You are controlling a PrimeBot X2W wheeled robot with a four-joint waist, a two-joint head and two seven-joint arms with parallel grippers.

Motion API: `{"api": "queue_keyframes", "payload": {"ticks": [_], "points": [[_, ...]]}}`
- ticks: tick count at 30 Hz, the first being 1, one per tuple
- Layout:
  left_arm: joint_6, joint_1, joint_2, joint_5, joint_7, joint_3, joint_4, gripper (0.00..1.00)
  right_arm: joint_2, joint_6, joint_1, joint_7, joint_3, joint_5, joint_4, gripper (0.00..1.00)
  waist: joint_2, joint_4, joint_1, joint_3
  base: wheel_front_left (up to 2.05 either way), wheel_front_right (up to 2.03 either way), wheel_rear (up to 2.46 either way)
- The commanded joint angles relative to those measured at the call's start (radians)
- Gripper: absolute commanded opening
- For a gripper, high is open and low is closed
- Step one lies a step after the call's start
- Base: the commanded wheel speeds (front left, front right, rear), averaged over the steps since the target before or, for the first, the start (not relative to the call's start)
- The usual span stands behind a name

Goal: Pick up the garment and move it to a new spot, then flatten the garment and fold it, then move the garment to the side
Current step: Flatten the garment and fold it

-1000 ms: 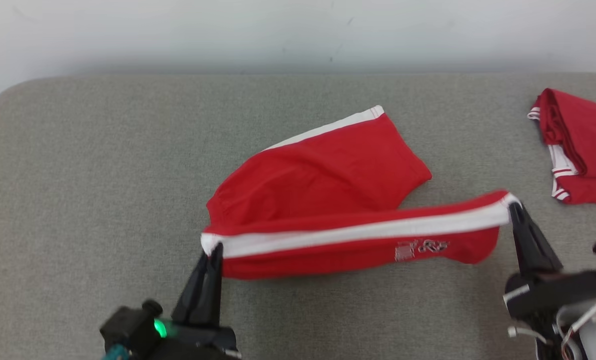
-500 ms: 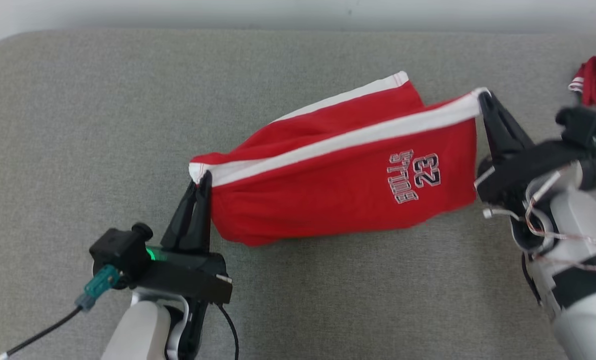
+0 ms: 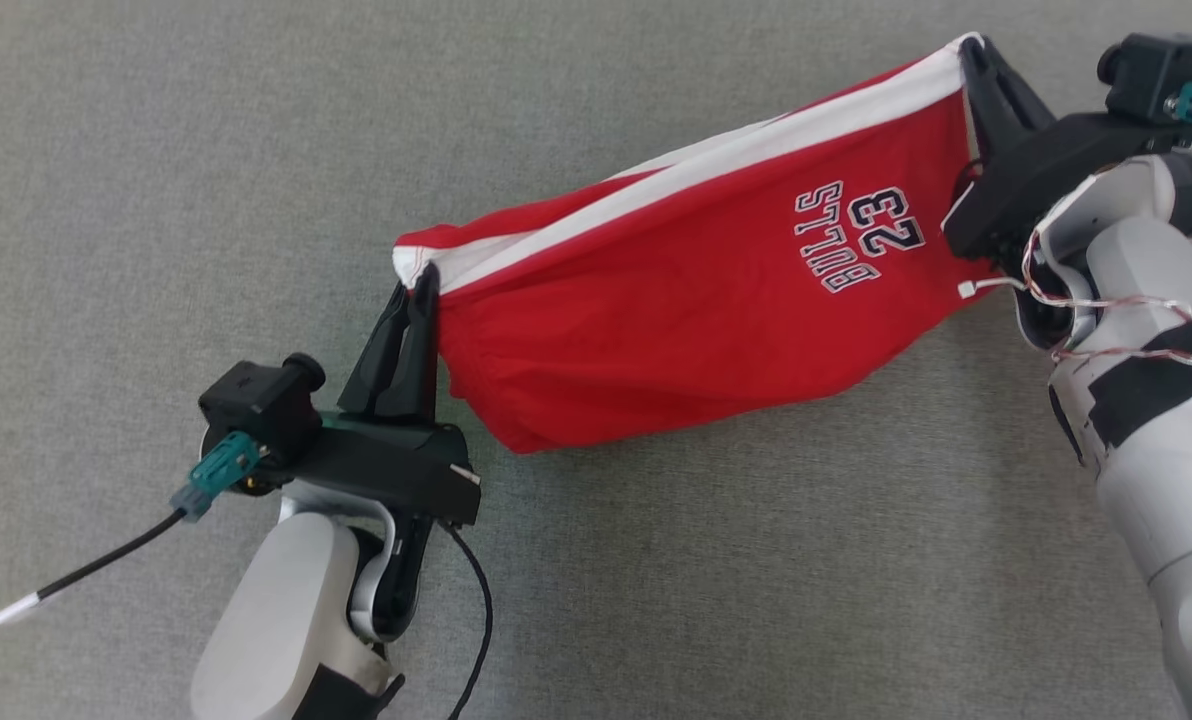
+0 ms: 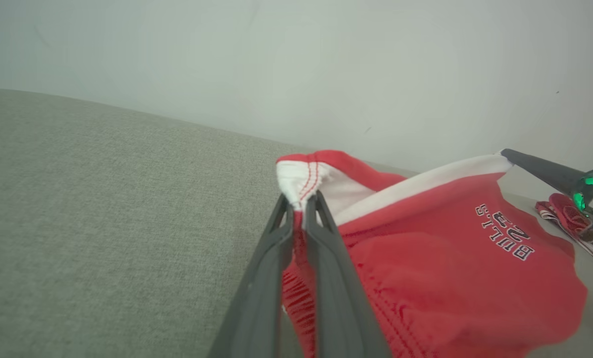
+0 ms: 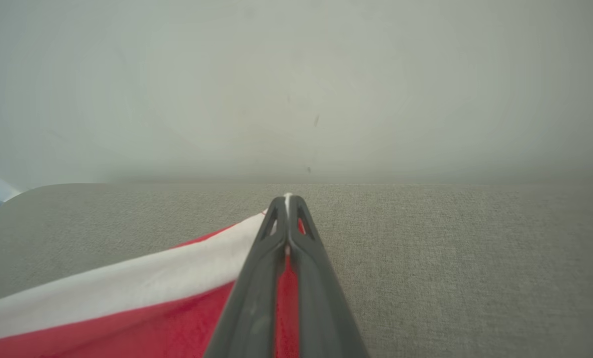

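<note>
Pinched shut on the red shorts (image 3: pixel 676 300) at both ends of the white stripe (image 3: pixel 716 160) — left gripper (image 3: pixel 424 278) at one end, right gripper (image 3: pixel 968 48) at the other. Hanging stretched over the grey cushion (image 3: pixel 156 200). Best to level both ends, hold tension, lower evenly — no sag.

A plain test setting is indicated: a grey fabric-covered surface (image 3: pixel 156 150) is set against a bare pale wall (image 4: pixel 326 59).
</note>
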State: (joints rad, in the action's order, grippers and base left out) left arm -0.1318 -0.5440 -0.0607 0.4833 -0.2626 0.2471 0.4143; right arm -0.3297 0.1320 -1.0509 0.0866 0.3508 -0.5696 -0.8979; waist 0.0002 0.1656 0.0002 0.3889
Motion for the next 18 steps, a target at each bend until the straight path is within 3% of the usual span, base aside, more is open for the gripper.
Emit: {"api": "queue_keyframes", "payload": {"ticks": [1,10,11,12,13,18], "points": [[0.003,-0.027,0.003,0.0,-0.003,0.006,0.013,0.0,0.008,-0.003,-0.041,0.016,0.008,0.001,-0.049,0.0,-0.0002,0.028,-0.0002,0.036,0.0,0.0,0.0],[0.003,-0.089,0.007,-0.001,-0.003,0.035,0.081,0.0,0.025,-0.003,-0.141,0.059,0.051,0.007,-0.2,0.0,-0.0002,0.041,-0.0002,0.071,0.0,0.0,0.0],[0.003,-0.094,0.008,-0.003,-0.003,0.038,0.086,0.0,0.026,-0.003,-0.147,0.063,0.056,0.006,-0.215,0.28,-0.0002,0.04,-0.0002,0.072,0.0,0.0,0.0],[0.003,-0.099,0.008,-0.009,-0.003,0.038,0.09,0.48,0.029,-0.003,-0.153,0.067,0.067,0.01,-0.224,1.0,-0.0002,0.04,-0.0002,0.071,0.0,0.0,0.0],[0.003,-0.099,0.008,-0.012,-0.003,0.037,0.093,1.0,0.032,-0.003,-0.156,0.078,0.076,0.011,-0.229,1.0,-0.0002,0.038,-0.0002,0.067,0.0,0.0,0.0],[0.003,-0.065,0.007,-0.052,-0.003,0.026,0.088,1.0,0.026,-0.003,-0.129,0.117,0.119,-0.011,-0.239,1.0,-0.0002,0.03,-0.0002,0.029,0.0,0.0,0.0]]}}
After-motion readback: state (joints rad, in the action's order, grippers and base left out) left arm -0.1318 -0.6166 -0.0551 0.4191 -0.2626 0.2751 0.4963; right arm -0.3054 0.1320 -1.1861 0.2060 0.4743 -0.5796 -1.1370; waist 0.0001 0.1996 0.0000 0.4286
